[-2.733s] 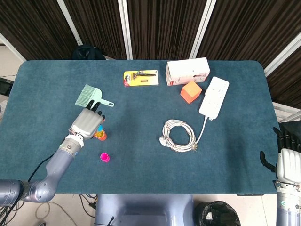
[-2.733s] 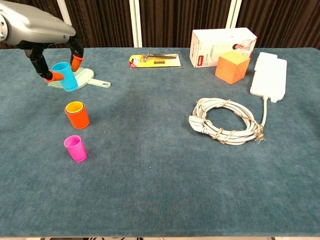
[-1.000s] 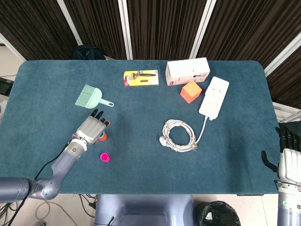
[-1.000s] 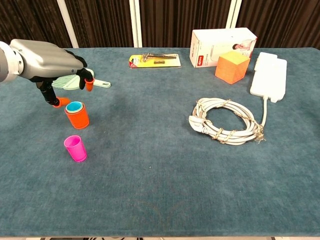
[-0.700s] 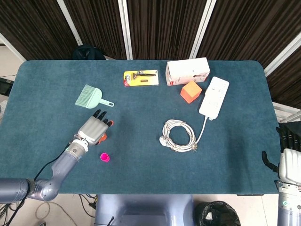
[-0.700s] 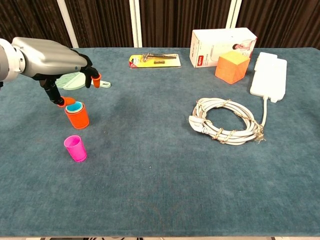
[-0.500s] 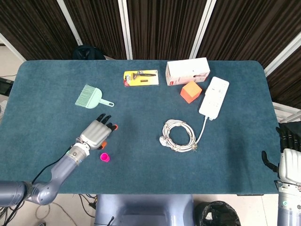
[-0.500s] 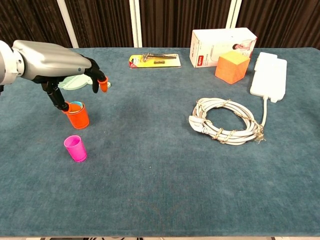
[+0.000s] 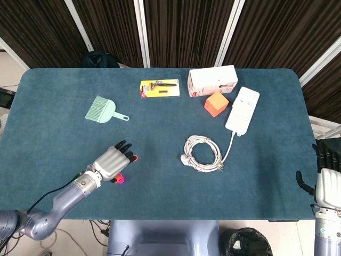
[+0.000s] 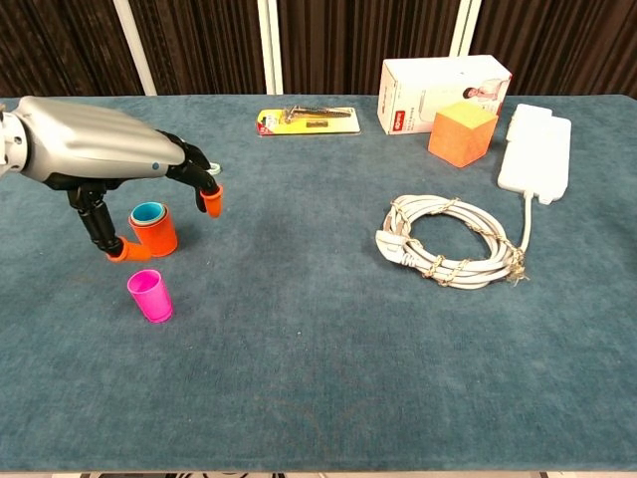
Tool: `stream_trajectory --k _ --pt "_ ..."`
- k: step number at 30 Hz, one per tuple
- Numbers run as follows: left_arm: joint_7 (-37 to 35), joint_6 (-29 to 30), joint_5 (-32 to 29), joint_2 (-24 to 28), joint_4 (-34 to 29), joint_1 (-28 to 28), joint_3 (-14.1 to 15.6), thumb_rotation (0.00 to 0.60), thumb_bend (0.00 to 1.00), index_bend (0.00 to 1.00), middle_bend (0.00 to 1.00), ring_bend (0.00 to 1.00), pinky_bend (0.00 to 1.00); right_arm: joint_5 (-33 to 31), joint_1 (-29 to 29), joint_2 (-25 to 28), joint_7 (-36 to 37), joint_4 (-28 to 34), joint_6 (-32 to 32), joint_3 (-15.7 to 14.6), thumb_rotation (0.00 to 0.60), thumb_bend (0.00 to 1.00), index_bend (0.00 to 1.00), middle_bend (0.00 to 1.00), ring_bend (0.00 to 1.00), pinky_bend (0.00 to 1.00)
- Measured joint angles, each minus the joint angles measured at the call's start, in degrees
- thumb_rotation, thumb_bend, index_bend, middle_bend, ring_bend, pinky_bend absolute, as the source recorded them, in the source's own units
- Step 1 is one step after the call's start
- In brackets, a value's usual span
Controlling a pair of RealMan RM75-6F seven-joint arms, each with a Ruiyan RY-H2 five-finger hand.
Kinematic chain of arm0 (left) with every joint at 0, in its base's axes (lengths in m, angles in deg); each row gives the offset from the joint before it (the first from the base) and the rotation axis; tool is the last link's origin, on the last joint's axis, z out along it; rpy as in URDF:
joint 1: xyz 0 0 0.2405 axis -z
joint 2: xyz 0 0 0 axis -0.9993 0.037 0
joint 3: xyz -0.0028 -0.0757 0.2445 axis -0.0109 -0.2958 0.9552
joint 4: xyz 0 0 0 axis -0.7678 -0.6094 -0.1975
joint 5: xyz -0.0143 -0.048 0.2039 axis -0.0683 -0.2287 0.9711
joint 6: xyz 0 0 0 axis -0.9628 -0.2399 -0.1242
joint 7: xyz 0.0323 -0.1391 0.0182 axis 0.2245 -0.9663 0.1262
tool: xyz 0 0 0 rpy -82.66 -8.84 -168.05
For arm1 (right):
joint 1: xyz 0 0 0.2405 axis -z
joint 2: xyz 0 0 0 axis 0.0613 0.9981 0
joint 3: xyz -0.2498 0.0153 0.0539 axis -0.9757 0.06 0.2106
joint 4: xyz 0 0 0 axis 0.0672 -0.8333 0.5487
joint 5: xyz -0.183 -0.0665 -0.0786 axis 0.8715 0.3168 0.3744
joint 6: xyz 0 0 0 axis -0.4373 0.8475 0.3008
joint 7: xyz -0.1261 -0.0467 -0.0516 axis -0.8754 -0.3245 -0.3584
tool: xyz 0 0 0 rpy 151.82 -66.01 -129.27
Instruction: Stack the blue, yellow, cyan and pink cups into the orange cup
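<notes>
Left hand (image 10: 100,159), fingers spread and empty, above orange cup (image 10: 156,237) holding cyan cup (image 10: 148,212); pink cup (image 10: 150,296) just beside; brush (image 9: 105,111) behind. Right hand (image 9: 326,183) empty, fingers apart.

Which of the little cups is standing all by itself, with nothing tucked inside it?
The small pink plastic cup, nearest the table's front edge. The orange cup behind it already has a cyan cup nested inside.

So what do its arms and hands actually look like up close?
The left hand has a smooth silver-grey shell over its back, black fingers and bright orange fingertips. Its forearm is glossy blue-grey, with a silver wrist ring. The right hand has a pale back and black fingers.
</notes>
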Motion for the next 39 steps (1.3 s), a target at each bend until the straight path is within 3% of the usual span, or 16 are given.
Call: stream_trajectory --k 9,39 --pt "-2.2 -2.7 2.9 0.7 0.4 0.1 0.8 0.600 0.20 0.24 0.13 0.00 0.00 -0.1 0.1 0.0 0.2 0.0 0.1 0.2 0.600 0.41 0.11 0.07 0.09 0.09" --pt "-4.4 -4.2 9.8 -3.3 7.7 -1.7 3.4 0.600 0.21 0.39 0.14 0.00 0.00 -0.7 0.2 -0.2 0.2 -0.2 0.5 0.6 0.600 0.41 0.11 0.07 0.09 0.09"
